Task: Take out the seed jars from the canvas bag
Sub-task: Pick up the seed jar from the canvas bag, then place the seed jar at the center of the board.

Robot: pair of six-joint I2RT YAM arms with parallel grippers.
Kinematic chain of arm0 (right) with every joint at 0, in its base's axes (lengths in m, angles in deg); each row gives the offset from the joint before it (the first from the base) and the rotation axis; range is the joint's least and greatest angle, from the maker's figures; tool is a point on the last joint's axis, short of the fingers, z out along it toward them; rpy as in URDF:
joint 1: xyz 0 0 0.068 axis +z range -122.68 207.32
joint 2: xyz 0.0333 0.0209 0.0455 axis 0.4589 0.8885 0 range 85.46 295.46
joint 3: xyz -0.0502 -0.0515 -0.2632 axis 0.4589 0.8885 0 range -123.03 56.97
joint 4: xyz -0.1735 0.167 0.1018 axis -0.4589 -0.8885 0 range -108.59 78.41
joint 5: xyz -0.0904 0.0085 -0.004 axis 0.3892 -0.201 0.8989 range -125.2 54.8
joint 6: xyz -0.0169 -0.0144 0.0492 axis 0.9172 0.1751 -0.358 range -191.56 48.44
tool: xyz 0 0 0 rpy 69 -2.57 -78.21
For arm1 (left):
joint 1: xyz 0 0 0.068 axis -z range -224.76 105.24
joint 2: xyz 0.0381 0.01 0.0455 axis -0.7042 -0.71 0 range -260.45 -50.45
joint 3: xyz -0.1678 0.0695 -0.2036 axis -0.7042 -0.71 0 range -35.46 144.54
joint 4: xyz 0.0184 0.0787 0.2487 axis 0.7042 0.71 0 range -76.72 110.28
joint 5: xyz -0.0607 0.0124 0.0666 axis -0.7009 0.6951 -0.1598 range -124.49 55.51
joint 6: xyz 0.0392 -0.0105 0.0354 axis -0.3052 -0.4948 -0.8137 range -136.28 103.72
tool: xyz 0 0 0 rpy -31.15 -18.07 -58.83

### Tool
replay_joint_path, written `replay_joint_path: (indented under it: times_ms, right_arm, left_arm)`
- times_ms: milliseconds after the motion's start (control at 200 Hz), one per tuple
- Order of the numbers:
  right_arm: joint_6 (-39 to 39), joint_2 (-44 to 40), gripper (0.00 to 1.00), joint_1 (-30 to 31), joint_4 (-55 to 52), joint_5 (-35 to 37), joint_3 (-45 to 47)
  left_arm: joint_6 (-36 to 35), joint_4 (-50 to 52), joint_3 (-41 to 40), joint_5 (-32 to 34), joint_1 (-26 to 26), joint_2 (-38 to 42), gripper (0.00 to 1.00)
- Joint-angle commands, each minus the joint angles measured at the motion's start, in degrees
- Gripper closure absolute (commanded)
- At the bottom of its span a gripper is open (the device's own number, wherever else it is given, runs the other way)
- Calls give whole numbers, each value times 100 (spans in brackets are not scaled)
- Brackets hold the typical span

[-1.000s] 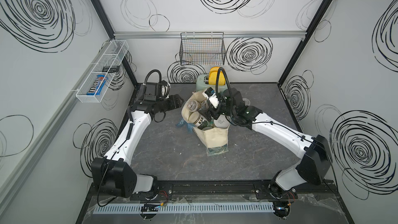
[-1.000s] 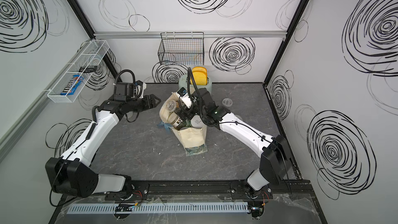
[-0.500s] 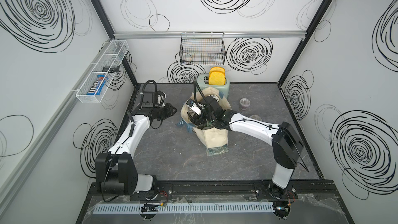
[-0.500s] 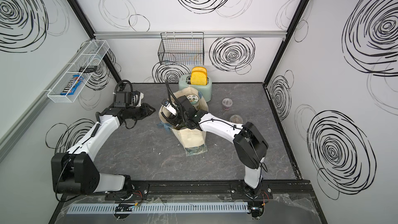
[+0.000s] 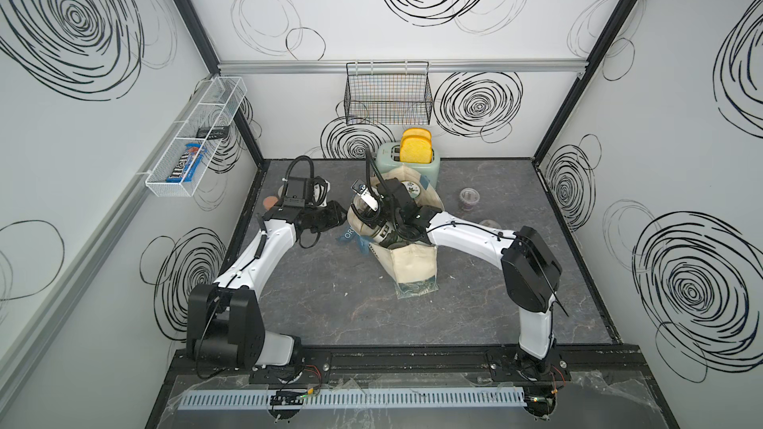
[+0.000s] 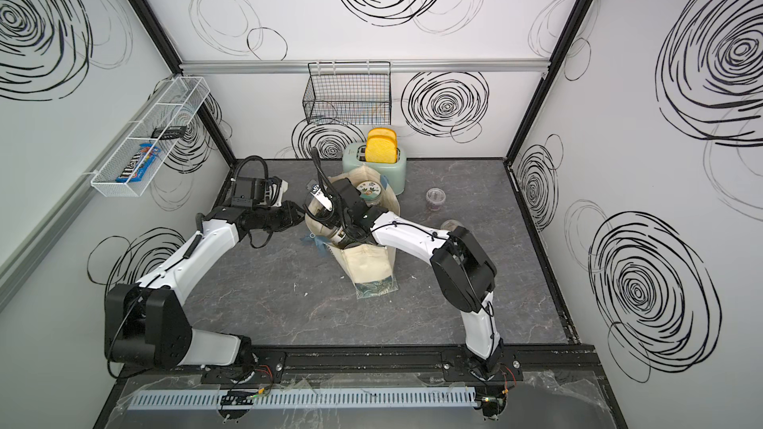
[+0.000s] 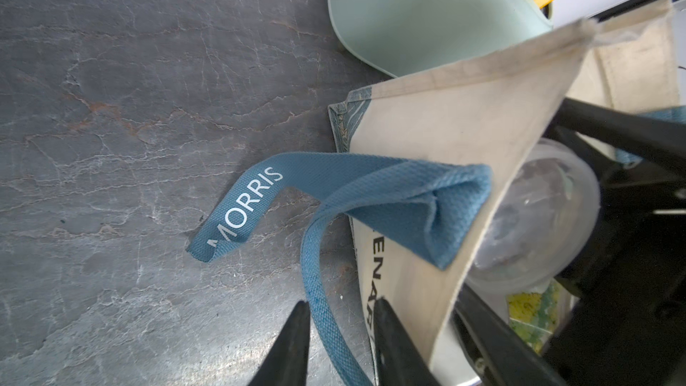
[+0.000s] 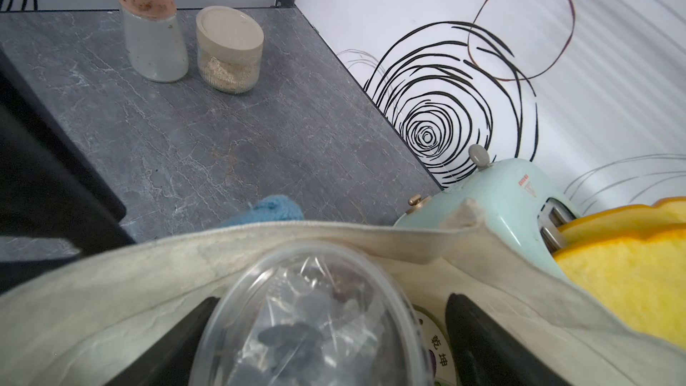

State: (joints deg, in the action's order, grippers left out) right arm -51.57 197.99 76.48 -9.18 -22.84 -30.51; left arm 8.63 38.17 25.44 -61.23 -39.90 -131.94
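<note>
The cream canvas bag stands mid-table, mouth open. My left gripper is at its left rim, part open around the blue strap handle, which crosses between the fingers. My right gripper reaches into the mouth, open, one finger each side of a clear-lidded seed tub; the left finger touches it, the other stands apart. A flower-lidded jar sits further back in the bag. Two seed tubs stand on the table at right.
A mint-green toaster with yellow toast stands right behind the bag. A frosted jar with a pinkish lid and a tan-lidded jar stand near the back left corner. A wire basket hangs on the back wall, a white wire shelf on the left wall.
My right arm folded back and its gripper sank into the bag's mouth around the clear tub, narrowing a little. My left gripper came down and narrowed around the strap, still part open, at the bag's left rim.
</note>
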Motion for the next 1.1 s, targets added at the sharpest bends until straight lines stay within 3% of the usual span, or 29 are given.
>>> replay_joint_path:
  times_ms: [0, 255, 690, 825, 1096]
  right_arm:
    - [128, 119, 9, -49, -153, 201, -168]
    - [10, -118, 25, -65, -224, 294, -246]
    - [-929, -1642, 26, -325, -362, -133, -16]
    - [-1487, -2468, 26, -587, -422, -221, 683]
    - [-2549, -4499, 26, -1450, -676, -436, 2843]
  left_arm:
    - [36, -231, 18, 18, 84, 46, 66]
    - [32, -151, 70, 63, 111, 155, 65]
    - [-190, 537, 660, 397, 142, 678, 56]
    - [-369, 936, 945, 758, 341, 775, 52]
    - [-390, 1272, 1415, 1425, 1252, 742, 45]
